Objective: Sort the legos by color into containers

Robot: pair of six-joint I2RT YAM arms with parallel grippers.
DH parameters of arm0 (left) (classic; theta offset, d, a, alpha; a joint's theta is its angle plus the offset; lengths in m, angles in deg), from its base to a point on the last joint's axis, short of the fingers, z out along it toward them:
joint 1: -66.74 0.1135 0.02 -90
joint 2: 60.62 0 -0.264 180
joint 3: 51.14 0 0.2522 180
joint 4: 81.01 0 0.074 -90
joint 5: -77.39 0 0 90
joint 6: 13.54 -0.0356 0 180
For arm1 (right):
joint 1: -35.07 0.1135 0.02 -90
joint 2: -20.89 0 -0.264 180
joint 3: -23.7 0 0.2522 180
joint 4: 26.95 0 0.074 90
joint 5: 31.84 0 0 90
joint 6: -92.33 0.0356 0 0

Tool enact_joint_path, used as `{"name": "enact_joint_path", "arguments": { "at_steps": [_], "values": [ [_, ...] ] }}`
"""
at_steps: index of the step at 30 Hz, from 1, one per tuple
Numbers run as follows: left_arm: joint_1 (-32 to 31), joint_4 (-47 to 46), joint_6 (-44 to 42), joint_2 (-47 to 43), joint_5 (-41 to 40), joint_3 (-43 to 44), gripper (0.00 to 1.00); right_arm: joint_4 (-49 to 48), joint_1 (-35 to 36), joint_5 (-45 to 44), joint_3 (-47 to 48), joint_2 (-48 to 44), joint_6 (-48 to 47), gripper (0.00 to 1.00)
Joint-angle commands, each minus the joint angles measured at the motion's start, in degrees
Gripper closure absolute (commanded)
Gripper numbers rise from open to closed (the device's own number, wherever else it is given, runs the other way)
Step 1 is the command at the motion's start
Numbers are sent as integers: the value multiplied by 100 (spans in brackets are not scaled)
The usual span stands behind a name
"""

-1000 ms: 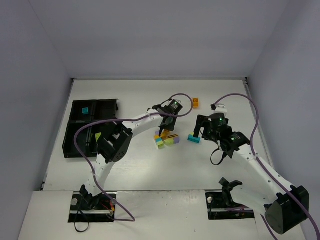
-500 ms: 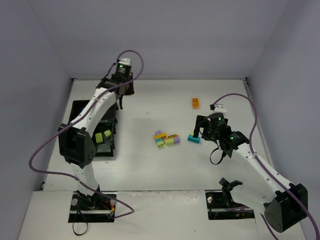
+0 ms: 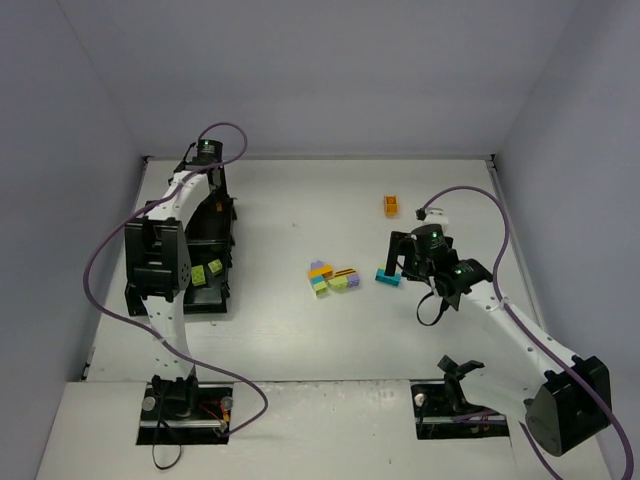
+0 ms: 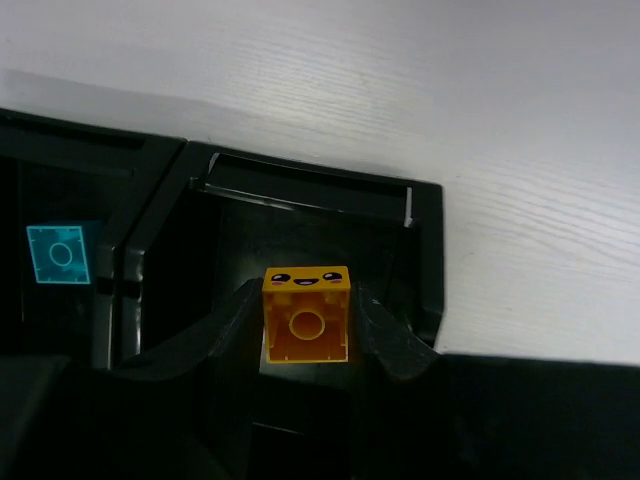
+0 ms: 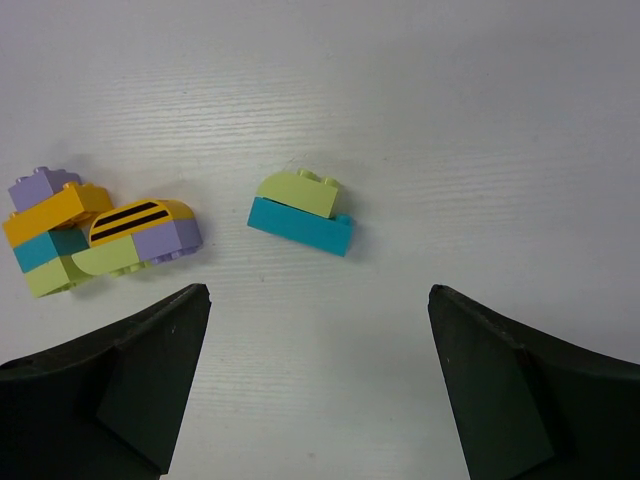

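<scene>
The tray (image 4: 425,250) sits by the desk's (image 3: 300,330) left edge. The left claw (image 4: 306,300) is clenched on 1 orange brick (image 4: 306,335) over a far compartment, perhaps clear of its floor. The right claw (image 5: 315,300) gapes wide, holding nothing, above open desk just near a lime-on-teal stack (image 5: 300,212), with a mixed cluster (image 5: 95,232) to its left.

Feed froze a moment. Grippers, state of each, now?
Left gripper: shut on small orange plastic brick with a smiling face.
Right gripper: open, holding nothing.

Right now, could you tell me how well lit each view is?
Left wrist: the tray sits in shadow, yet the orange brick reads bright and sharp. Right wrist: even light, crisp bricks, soft shadows. Top external: evenly lit, bricks tiny.
</scene>
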Motion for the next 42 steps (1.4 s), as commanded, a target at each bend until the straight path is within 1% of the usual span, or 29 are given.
{"name": "enact_joint_path", "arguments": {
  "at_steps": [1, 2, 3, 6, 7, 10, 11, 13, 14, 16, 17, 21, 22, 24, 26, 27, 29, 30, 32, 33, 34, 35, 36, 37, 41, 42],
  "values": [
    [134, -273, -125, -123, -12, 409, 99, -238, -43, -271, 274, 62, -59, 12],
    [152, -264, -116, -9, -3, 418, 95, -229, -43, -288, 292, 80, -50, 12],
    [178, -264, -81, 35, 49, 436, 89, -238, -43, -332, 301, 97, -59, 12],
    [222, -343, -63, 176, 41, 436, 80, -238, -52, -438, 353, 194, -68, 12],
    [222, -343, -72, 211, 41, 479, 75, -238, -61, -473, 380, 273, -59, 12],
    [231, -299, -81, 291, 41, 541, 67, -273, -78, -491, 494, 448, -68, 12],
    [231, -308, -81, 291, 41, 541, 63, -282, -87, -499, 529, 501, -68, 12],
    [231, -308, -89, 282, 76, 541, 58, -343, -96, -499, 661, 694, -85, 12],
    [231, -308, -81, 247, 102, 524, 52, -369, -105, -491, 713, 765, -85, 12],
    [231, -316, -46, 221, 181, 480, 48, -457, -122, -465, 880, 1019, -129, 12],
    [231, -299, 15, 194, 216, 436, 46, -484, -122, -464, 951, 1099, -138, 12],
    [231, -238, 173, -16, 278, 366, 46, -781, -254, -386, 1372, 1626, -217, 12],
    [231, -211, 218, -78, 322, 348, 46, -844, -341, -350, 1582, 1897, -287, 12],
    [214, -71, 367, -315, 444, 383, 45, -1028, -456, -324, 1820, 2205, -375, 13],
    [196, 139, 586, -595, 576, 401, 44, -1099, -640, -201, 2268, 2733, -481, 14],
    [187, 210, 683, -701, 560, 375, 41, -1099, -702, -148, 2435, 3082, -516, 14],
    [126, 325, 946, -1086, 708, 243, 40, -1125, -842, -130, 2891, 3401, -621, 14],
    [117, 334, 1009, -1246, 935, 16, 38, -1134, -886, -148, 3033, 3716, -665, 14],
    [90, 352, 1245, -1773, 1112, -301, 34, -1143, -1018, -174, 3453, 4042, -779, 14],
    [90, 308, 1299, -1983, 1392, -494, 33, -1143, -1062, -157, 3604, 4366, -823, 15],
    [82, 290, 1369, -2395, 1481, -879, 30, -1143, -1106, -157, 3727, 4517, -850, 15],
    [82, 264, 1457, -2590, 1587, -1056, 29, -1169, -1185, -157, 3946, 4658, -902, 16],
    [64, 264, 1466, -2792, 1701, -1241, 29, -1161, -1221, -131, 4044, 4946, -920, 17],
    [38, 298, 1475, -3194, 1780, -1573, 28, -1169, -1247, -69, 4158, 5088, -946, 18],
    [-94, 641, 1414, -4006, 1878, -2130, 28, -1292, -1265, 194, 4554, 5616, -1122, 26],
    [-103, 711, 1414, -4146, 1895, -2235, 28, -1293, -1274, 212, 4642, 5765, -1201, 29]
  ]
}}
